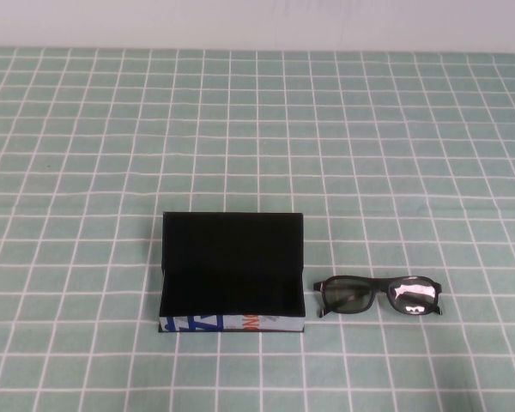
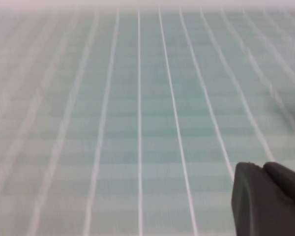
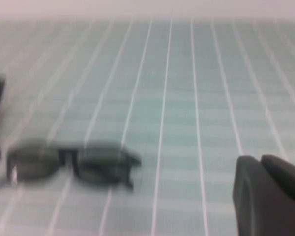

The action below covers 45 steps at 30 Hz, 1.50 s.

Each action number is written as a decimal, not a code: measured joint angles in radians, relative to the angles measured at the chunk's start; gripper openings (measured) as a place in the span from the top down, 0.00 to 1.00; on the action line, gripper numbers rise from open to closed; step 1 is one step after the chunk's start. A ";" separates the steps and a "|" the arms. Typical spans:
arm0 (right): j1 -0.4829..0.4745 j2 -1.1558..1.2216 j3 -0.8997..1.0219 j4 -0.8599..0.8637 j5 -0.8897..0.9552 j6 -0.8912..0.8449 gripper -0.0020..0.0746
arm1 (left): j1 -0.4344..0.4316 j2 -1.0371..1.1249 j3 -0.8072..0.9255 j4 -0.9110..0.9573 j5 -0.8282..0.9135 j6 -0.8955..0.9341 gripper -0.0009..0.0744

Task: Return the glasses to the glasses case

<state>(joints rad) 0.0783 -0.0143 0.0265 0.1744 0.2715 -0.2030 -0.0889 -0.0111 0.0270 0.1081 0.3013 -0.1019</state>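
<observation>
Lying on the green checked cloth (image 1: 395, 146), the case (image 1: 232, 273) is seen with its lid open and its black inside showing. A white strip with blue and orange print runs along its near edge. The glasses (image 1: 378, 294) are placed just beside the case, on its right, flat on the cloth and not touching it. The dark lenses face the robot.

Neither arm is seen from the high view. The left gripper (image 2: 268, 199) is seen only as a dark part in the corner of its own wrist view, above bare cloth. The right gripper (image 3: 268, 196) is seen the same way, near the glasses (image 3: 71, 164). The jaws are closed and empty on both grippers.
</observation>
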 joint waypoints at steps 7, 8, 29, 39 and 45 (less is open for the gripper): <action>0.000 0.000 0.000 0.092 -0.203 -0.006 0.99 | 0.000 0.000 0.000 0.044 -0.301 -0.008 0.99; 0.000 0.000 0.000 0.092 -0.225 -0.024 0.99 | 0.000 0.000 0.000 0.044 -0.334 -0.010 0.99; 0.000 0.000 -0.073 0.091 -0.992 -0.052 0.99 | 0.000 -0.002 -0.037 -0.011 -0.951 -0.103 0.99; 0.000 0.089 -0.401 0.231 -0.998 -0.044 0.99 | 0.000 0.068 -0.308 -0.033 -0.900 -0.091 0.99; 0.000 0.267 -0.675 0.247 -0.765 -0.041 0.99 | 0.000 0.195 -0.505 -0.029 -0.754 -0.091 0.99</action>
<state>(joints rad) 0.0783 0.2527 -0.6486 0.4218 -0.4931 -0.2440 -0.0889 0.1842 -0.4775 0.0791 -0.4531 -0.1931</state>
